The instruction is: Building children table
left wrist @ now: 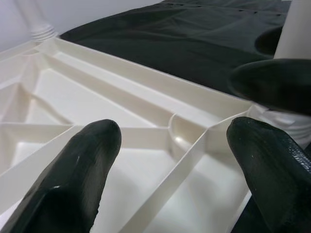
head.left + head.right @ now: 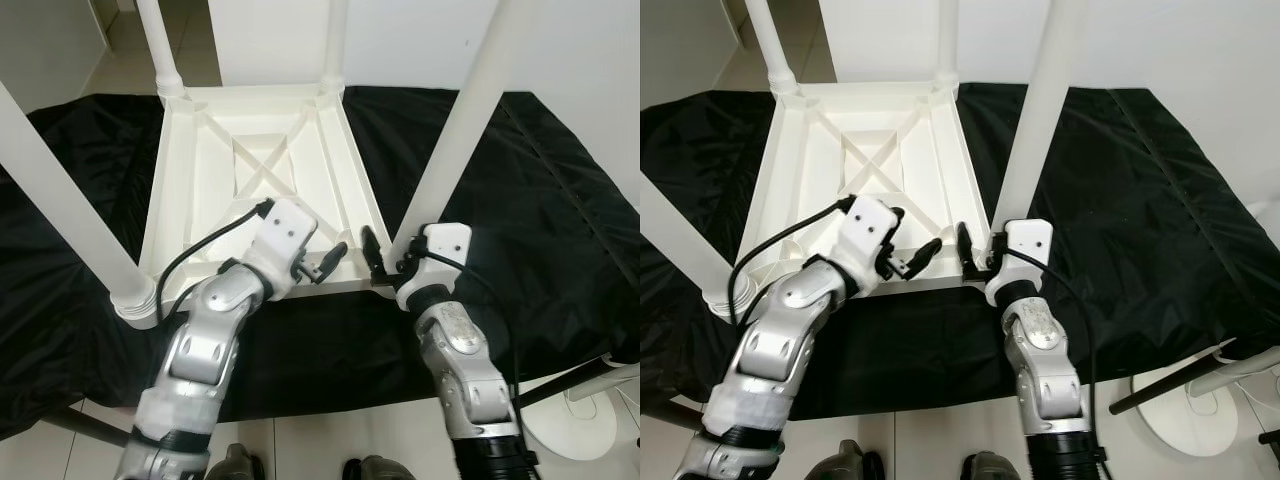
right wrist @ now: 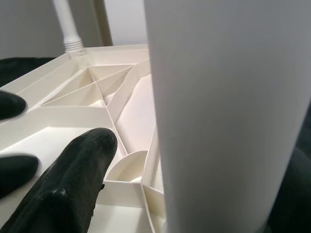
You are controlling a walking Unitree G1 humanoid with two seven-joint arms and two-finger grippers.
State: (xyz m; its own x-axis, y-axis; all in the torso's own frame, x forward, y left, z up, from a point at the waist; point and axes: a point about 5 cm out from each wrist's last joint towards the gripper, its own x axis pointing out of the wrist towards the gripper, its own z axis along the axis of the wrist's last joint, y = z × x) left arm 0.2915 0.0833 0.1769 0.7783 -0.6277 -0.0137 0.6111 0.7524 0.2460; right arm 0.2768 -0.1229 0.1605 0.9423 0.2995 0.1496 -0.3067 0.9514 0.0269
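Closest to the head camera were the two silver arms, coming up from the bottom of the frame and meeting at the near edge of the upside-down white table (image 2: pixel 190 190). The left gripper (image 2: pixel 322 264) sat centre frame with its black fingers spread apart over that near rim, holding nothing. The right gripper (image 2: pixel 383 258) was just beside it, at the base of the near-right leg (image 2: pixel 462 125), which ran up toward the upper right.

The table lay underside-up on a black cloth (image 2: pixel 540 190) in the middle of the frame, X-shaped ribs showing, with four legs screwed into its corners.

The left wrist view showed what the head views didn't: a curved socket wall in the ribbing between the spread fingers (image 1: pixel 73 165), plus the threaded foot of the leg at the edge. The right wrist view had the leg right up against the camera with one finger (image 3: pixel 73 174) alongside it, so the leg looked straddled, though I couldn't tell if it was squeezed.

A white round stand base (image 2: pixel 570 425) sat on the floor at lower right.
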